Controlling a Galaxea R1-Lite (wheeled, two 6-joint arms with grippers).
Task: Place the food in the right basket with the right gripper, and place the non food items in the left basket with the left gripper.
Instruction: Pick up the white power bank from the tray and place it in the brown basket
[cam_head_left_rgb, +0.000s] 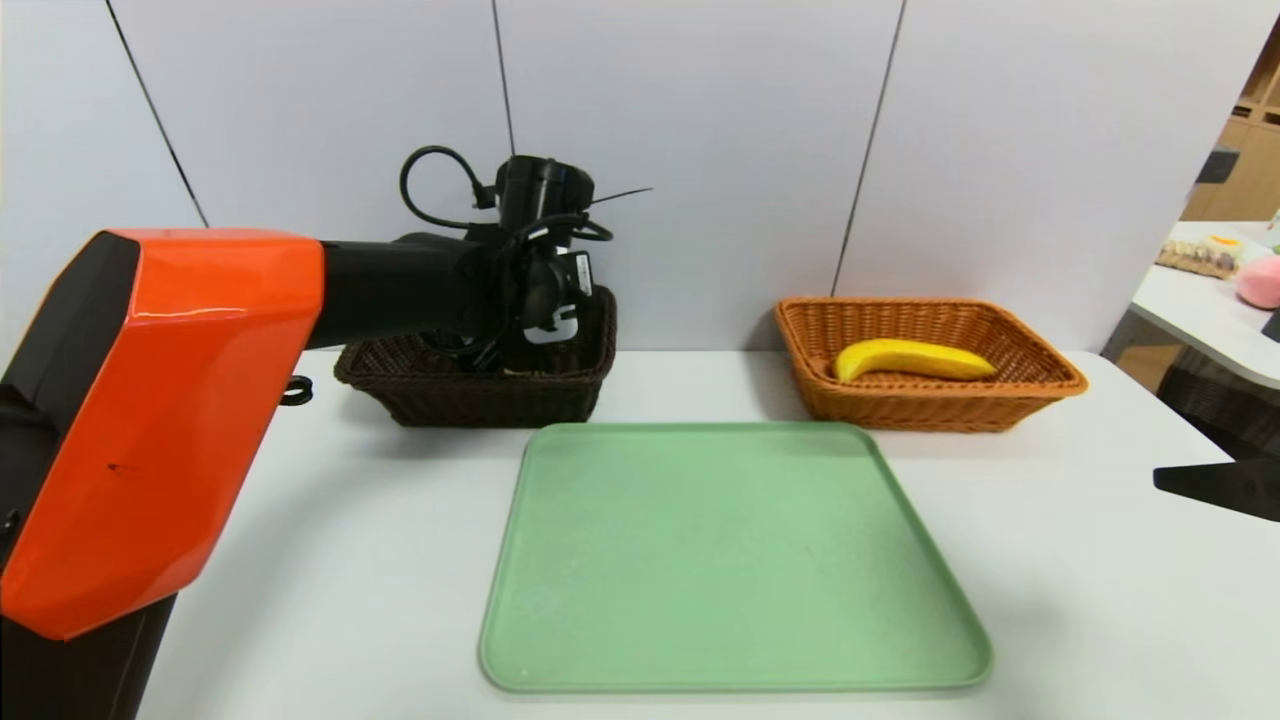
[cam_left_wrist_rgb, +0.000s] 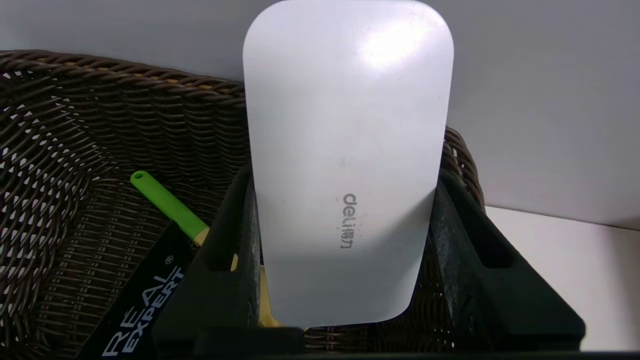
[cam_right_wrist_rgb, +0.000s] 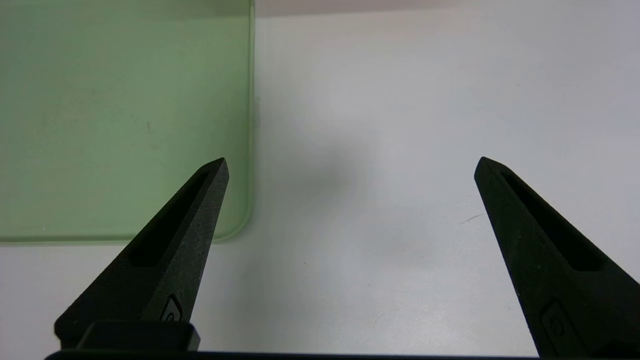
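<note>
My left gripper (cam_left_wrist_rgb: 345, 172) is shut on the white oblong case (cam_left_wrist_rgb: 345, 150), holding it above the inside of the dark brown left basket (cam_left_wrist_rgb: 100, 125). In that basket lie the pasta spoon with its green handle (cam_left_wrist_rgb: 167, 202) and the dark tube (cam_left_wrist_rgb: 145, 300). In the head view the left gripper (cam_head_left_rgb: 545, 300) hangs over that left basket (cam_head_left_rgb: 480, 400). The banana (cam_head_left_rgb: 915, 358) lies in the orange right basket (cam_head_left_rgb: 1040, 385). My right gripper (cam_right_wrist_rgb: 351, 161) is open and holds nothing, well above the white table beside the tray's corner; its tip shows at the right edge (cam_head_left_rgb: 1215, 485).
A bare green tray (cam_head_left_rgb: 730, 560) lies at the middle front of the white table (cam_head_left_rgb: 1080, 560), also seen as the tray (cam_right_wrist_rgb: 120, 120) in the right wrist view. A grey wall (cam_head_left_rgb: 700, 150) stands close behind both baskets. A second table with objects (cam_head_left_rgb: 1210, 255) is at far right.
</note>
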